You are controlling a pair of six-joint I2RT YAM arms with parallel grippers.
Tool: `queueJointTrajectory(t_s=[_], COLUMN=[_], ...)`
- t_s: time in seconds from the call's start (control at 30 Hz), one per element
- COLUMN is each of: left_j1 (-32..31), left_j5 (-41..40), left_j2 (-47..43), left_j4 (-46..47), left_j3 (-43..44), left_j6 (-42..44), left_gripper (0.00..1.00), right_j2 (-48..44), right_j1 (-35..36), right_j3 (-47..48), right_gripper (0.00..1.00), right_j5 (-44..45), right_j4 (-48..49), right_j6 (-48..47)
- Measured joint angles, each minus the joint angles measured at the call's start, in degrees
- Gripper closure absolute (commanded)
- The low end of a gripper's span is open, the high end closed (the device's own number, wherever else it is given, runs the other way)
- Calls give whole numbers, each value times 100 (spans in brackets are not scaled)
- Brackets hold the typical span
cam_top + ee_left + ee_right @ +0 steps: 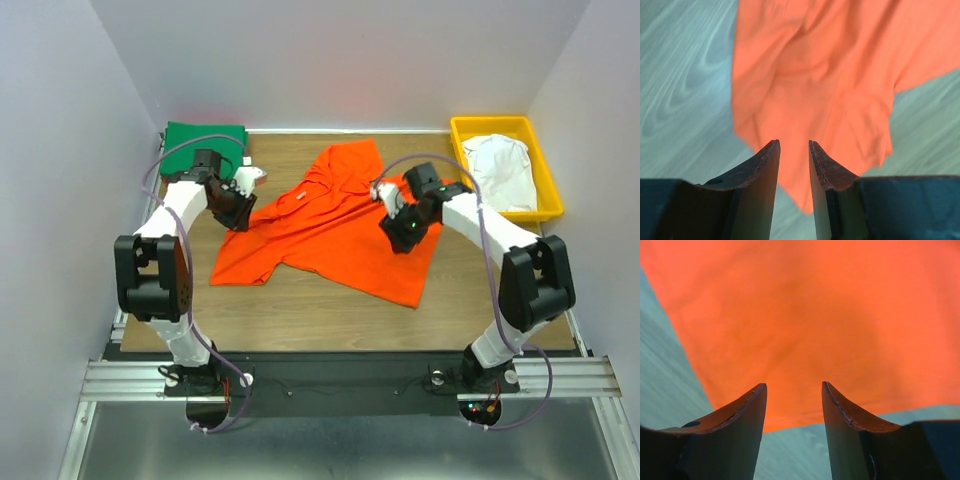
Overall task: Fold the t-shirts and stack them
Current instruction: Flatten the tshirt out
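Observation:
A bright orange t-shirt lies spread and rumpled on the wooden table. My left gripper hangs over its left sleeve, open and empty; in the left wrist view the orange cloth lies below the jaws. My right gripper hangs over the shirt's right part, open and empty; in the right wrist view the orange cloth and its edge lie below. A folded green t-shirt lies at the back left. A white t-shirt lies in the tray. A sliver of a dark red shirt is in view under the green one.
A yellow plastic tray stands at the back right corner. White walls close in the table on the left, back and right. Bare wood shows in front of the orange shirt.

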Motion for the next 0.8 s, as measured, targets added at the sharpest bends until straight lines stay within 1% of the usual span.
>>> queueJointTrajectory(t_s=[0.07, 0.2, 0.33, 0.43, 0.57, 0.7, 0.8], left_j1=[-184, -468, -590, -610, -610, -608, -608], left_j5=[-9, -52, -175, -321, -691, -1012, -1145], left_j2=[190, 691, 1016, 1108, 1108, 1091, 756], left_j4=[219, 656, 1014, 1213, 1569, 1853, 2017], left_j3=[2, 50, 79, 79, -48, -509, -970], left_j6=[-201, -623, -935, -1075, -1180, -1215, -1237], left_gripper=[60, 59, 56, 56, 59, 63, 65], right_j2=[232, 514, 470, 240, -61, -553, -960], right_j1=[240, 295, 302, 304, 345, 374, 376], right_j3=[-442, -1040, -1390, -1725, -2194, -2719, -3110], right_gripper=[47, 47, 47, 48, 48, 48, 51], right_j5=[-90, -59, 72, 297, 549, 793, 1008], right_j4=[-79, -151, -63, 229, 597, 896, 990], right_j6=[44, 79, -11, -188, -481, -809, -1073])
